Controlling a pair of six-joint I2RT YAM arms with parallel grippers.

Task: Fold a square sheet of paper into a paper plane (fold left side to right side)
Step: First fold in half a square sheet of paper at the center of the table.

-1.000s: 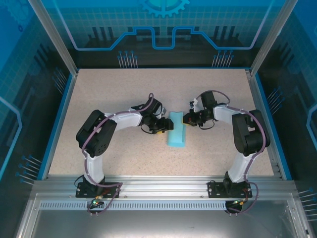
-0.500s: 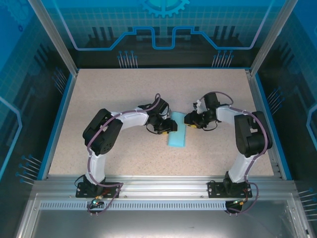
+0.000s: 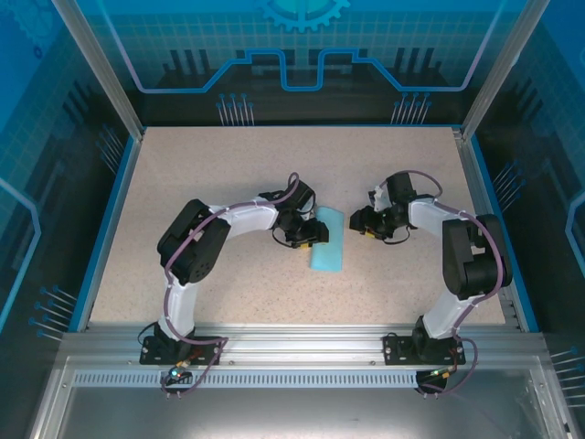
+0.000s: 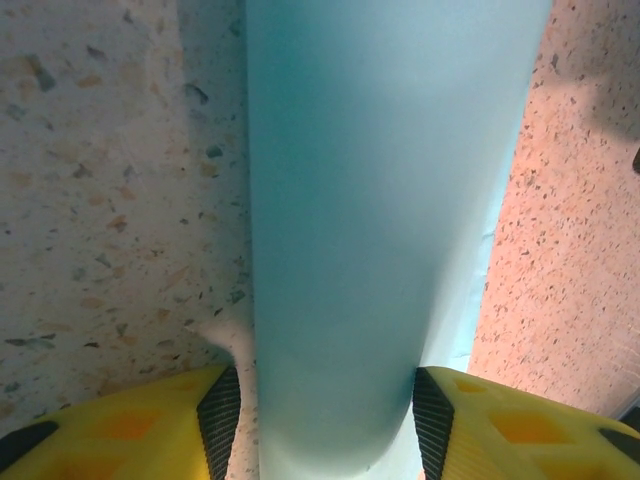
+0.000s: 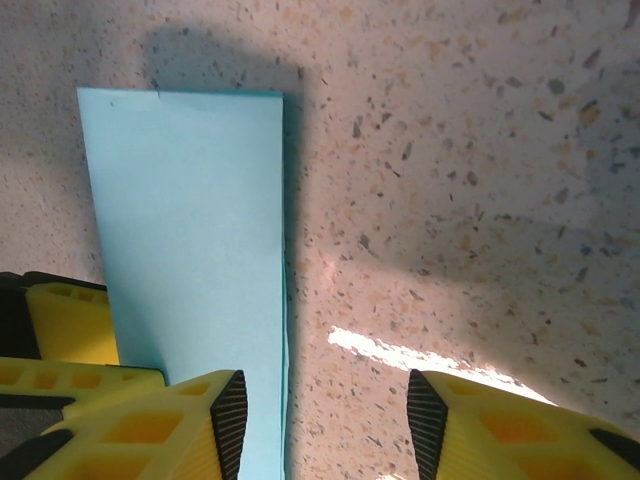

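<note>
1. No words, numbers or brand names can be read anywhere.
2. The translucent blue back panel (image 3: pixel 183 46), beyond the far edge of the speckled beige bench (image 3: pixel 228 165), bears a pale gear-shaped emblem (image 3: pixel 304 11) without lettering, cut off by the picture's top.
3. Below that emblem the panel carries a light-blue angular outline (image 3: pixel 302 89) and a fine grid, no characters.

square sheet of paper (image 3: pixel 327 240) folded lengthwise, narrow light-blue strip
</note>
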